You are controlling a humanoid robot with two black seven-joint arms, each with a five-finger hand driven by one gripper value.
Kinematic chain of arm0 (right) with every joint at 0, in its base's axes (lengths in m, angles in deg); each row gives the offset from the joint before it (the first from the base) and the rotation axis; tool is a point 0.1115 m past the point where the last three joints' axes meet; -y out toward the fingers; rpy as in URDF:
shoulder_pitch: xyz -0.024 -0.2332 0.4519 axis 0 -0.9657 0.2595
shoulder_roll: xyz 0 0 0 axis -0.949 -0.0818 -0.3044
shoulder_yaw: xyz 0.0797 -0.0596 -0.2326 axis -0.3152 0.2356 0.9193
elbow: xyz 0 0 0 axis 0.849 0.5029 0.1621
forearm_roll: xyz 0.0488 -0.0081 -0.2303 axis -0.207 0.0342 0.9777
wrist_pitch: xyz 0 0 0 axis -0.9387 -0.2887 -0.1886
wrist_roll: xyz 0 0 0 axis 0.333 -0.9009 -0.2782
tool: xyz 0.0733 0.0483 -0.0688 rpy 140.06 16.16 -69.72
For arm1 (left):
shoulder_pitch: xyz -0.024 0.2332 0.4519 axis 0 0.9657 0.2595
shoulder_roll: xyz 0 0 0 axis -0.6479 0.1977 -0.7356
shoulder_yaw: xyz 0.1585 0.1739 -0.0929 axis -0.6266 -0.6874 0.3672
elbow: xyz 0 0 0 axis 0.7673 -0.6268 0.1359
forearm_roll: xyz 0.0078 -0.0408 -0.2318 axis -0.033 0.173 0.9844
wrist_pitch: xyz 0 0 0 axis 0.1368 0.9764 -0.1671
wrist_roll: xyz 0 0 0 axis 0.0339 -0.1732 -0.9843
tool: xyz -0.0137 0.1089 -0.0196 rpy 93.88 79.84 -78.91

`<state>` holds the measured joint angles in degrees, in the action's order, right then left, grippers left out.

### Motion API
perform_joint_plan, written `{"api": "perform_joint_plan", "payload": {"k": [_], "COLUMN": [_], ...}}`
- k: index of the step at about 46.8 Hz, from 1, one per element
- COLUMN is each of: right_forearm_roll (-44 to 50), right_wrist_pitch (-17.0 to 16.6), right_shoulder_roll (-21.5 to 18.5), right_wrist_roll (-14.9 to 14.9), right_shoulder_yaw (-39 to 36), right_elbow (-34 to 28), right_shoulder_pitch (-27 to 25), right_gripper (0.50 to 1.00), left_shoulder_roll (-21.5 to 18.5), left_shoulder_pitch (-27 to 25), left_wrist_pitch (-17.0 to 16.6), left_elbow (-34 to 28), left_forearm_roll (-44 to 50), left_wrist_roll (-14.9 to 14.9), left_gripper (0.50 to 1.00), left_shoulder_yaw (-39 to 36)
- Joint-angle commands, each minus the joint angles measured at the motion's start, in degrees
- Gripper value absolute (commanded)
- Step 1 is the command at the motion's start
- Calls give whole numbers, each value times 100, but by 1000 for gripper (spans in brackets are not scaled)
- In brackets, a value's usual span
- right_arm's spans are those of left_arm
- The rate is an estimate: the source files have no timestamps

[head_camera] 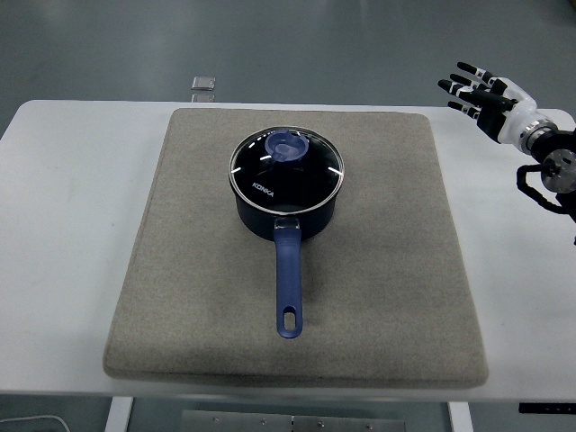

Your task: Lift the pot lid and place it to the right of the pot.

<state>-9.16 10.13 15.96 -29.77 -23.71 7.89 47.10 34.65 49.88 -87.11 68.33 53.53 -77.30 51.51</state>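
Observation:
A dark blue pot (286, 205) stands on the grey mat (378, 270), its long blue handle (288, 283) pointing toward the near edge. A glass lid (286, 167) with a blue knob (287, 145) sits shut on the pot. My right hand (481, 94) hovers at the far right, well above and to the right of the pot, fingers spread and holding nothing. The left arm is out of view.
The grey mat covers most of the white table (63, 207). A small grey square object (203, 84) lies at the table's far edge, left of centre. Bare mat stretches to the right of the pot.

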Motion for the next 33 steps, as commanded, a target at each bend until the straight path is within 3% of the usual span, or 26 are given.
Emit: {"api": "perform_joint_plan", "payload": {"k": [1,33], "right_forearm_roll": [-9,8], "right_wrist_pitch": [-16,-16], "right_shoulder_roll": [32,76], "right_wrist_roll": [-8,-44], "right_shoulder_yaw": [1,27], "right_elbow": [0,18], "right_shoulder_pitch": [18,334], "right_gripper": [901,901], "left_shoulder_roll": [0,0], "left_shoulder_pitch": [0,0], "left_wrist_pitch": [-2,-2], "left_elbow": [0,0], "left_forearm_roll": [0,0], "left_wrist_roll": [-7,-8], "left_gripper": [1000,1000], "left_shoulder_yaw": [0,0]}}
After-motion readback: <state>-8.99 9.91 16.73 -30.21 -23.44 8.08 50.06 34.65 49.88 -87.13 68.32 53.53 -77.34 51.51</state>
